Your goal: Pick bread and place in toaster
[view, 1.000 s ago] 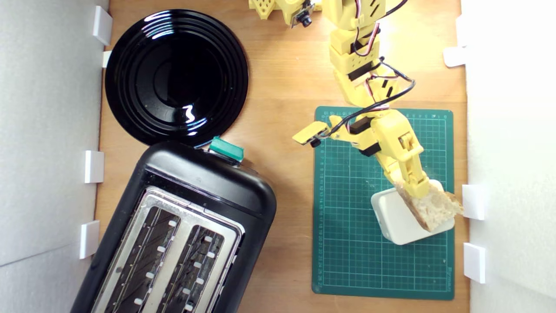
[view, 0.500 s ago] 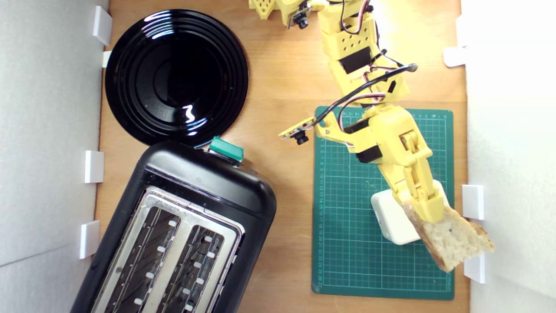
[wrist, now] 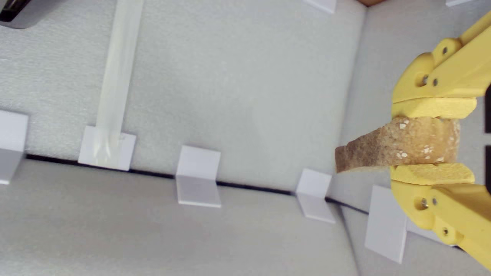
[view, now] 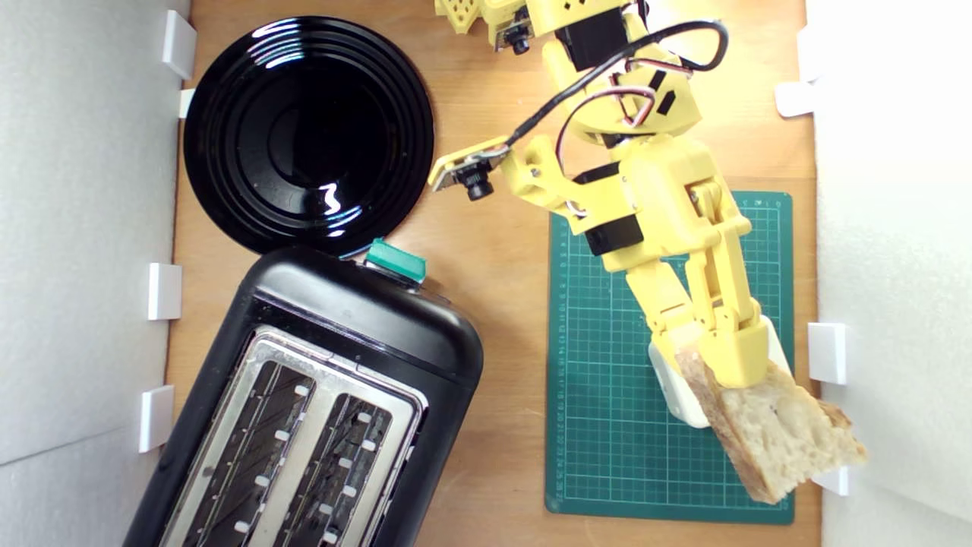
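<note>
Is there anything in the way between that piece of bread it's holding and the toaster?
Nothing visible. The bread is clamped in the gripper above the green mat; only mat and bare wood lie between it and the toaster, whose slots look empty.

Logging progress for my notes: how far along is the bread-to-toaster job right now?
Done: the gripper is shut on the bread, lifted off the white block. In hand: carrying it, now over the green mat's far edge. Left: cross to the toaster, whose slots are empty, and drop it in.

Toaster (view: 304,410) cut off — white block (view: 676,387) half-hidden.
</note>
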Available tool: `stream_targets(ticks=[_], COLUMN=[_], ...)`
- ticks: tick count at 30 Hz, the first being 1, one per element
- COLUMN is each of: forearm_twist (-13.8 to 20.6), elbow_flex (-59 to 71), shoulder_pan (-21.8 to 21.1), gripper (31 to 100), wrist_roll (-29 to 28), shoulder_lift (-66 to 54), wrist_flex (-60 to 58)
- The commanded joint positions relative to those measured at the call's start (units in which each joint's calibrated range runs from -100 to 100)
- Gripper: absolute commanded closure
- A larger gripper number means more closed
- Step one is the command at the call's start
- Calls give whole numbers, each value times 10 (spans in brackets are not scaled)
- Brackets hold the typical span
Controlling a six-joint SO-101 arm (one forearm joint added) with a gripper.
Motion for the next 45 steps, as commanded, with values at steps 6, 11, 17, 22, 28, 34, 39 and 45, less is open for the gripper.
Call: stream_targets(ticks=[6, 11, 17, 22, 28, 34, 39, 45], forearm_twist=[6, -2, -3, -3, -3, -3, -3, -3], elbow_flex=[-28, -51, -167, -241, -341, -395, -431, -481], shoulder_pan=[50, 77, 108, 126, 150, 198, 230, 266], gripper=[716, 716, 716, 716, 716, 716, 715, 712], wrist_roll=[74, 123, 156, 188, 243, 298, 338, 385], shoulder_lift=[-141, -184, -188, -172, -150, -138, -138, -137], wrist_flex=[50, 110, 234, 267, 355, 430, 521, 627])
